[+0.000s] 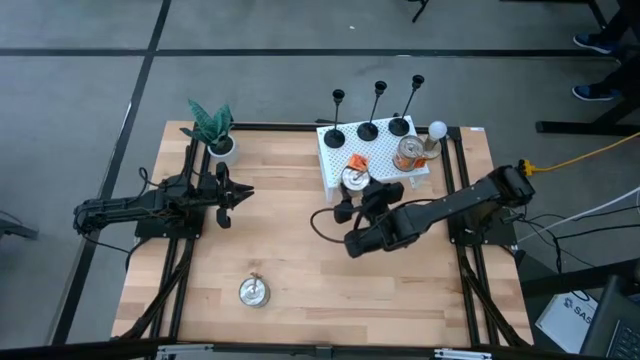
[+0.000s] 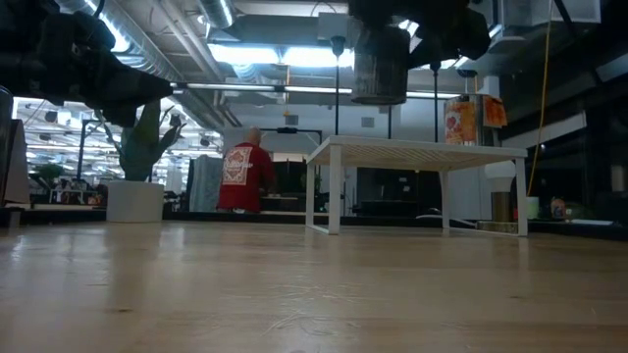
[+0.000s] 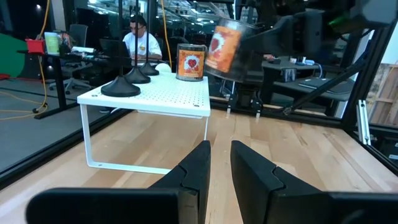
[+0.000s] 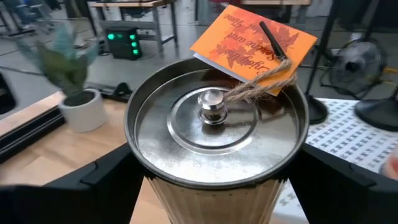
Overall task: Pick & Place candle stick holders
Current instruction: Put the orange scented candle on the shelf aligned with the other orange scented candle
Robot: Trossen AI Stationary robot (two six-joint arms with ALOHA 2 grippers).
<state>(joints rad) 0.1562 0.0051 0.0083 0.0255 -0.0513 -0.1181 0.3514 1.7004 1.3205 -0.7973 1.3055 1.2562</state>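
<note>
Round silver-lidded metal candle tin (image 4: 214,134) with orange paper tag tied on, gripped between spread fingers of right gripper (image 1: 352,186), raised off wooden table (image 1: 300,260) just off front edge of white perforated rack (image 1: 335,160). Three slim matte-black candle stick holders (image 1: 367,130) upright in row along rack's far edge. Second orange-labelled tin (image 1: 407,153) near rack's right end. Left gripper (image 1: 243,193) at table's left side, jaws nearly closed, holding nothing. Potted plant (image 1: 212,127) at far left corner. Third silver-lidded tin (image 1: 253,291) near front edge.

My jaws clamp a shiny brushed-metal tin (image 4: 214,146) with a matt orange paper tag (image 4: 255,40), above the pale, smooth wooden tabletop (image 1: 300,250).
</note>
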